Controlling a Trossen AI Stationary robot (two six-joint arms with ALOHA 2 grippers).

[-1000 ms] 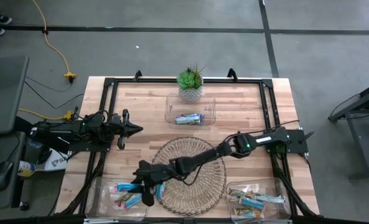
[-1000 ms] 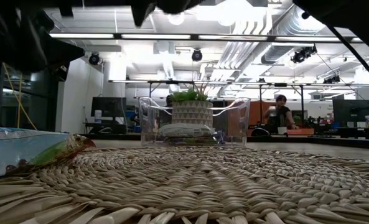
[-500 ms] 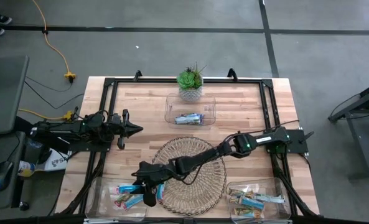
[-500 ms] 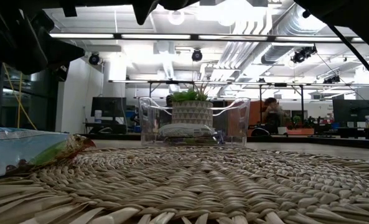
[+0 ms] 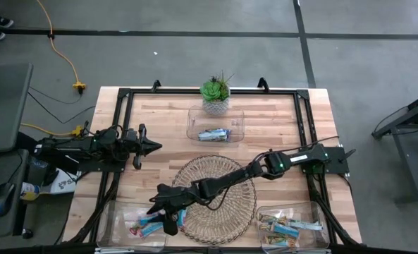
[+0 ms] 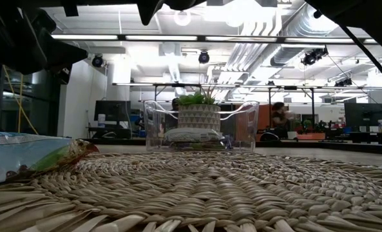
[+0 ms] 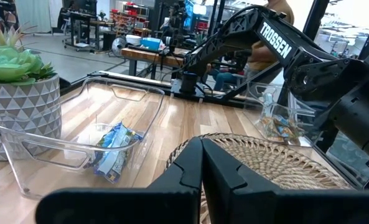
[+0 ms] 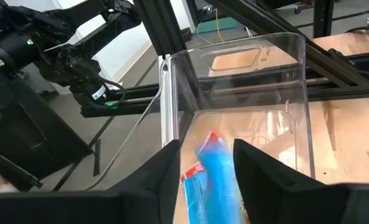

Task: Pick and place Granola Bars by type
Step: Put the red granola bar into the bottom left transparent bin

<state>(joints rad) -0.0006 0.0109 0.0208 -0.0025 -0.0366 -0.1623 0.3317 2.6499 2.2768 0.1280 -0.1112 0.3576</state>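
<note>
My right arm reaches from the table's right across the round wicker tray (image 5: 219, 185). Its gripper (image 5: 158, 213) (image 8: 208, 169) is open above the clear near-left bin (image 5: 124, 224) (image 8: 246, 74). A bright blue granola bar (image 8: 213, 177) shows blurred between the spread fingers, over the bin's inside. A few bars (image 5: 146, 225) lie in that bin. Another bar (image 6: 33, 156) lies on the tray's left part. My left gripper (image 5: 154, 147) (image 7: 201, 163) is shut and hovers by the table's left edge, holding nothing.
A clear far bin (image 5: 216, 121) (image 7: 78, 143) holds a bar (image 5: 213, 134), with a potted succulent (image 5: 216, 95) just behind it. The near-right bin (image 5: 293, 224) holds several bars. Black frame rails run along the table's edges.
The blue bar that stuck out past my right gripper's tips over the near-left bin has left the fingers and dropped down among the bars in that bin. The right arm has stayed almost where it was.
</note>
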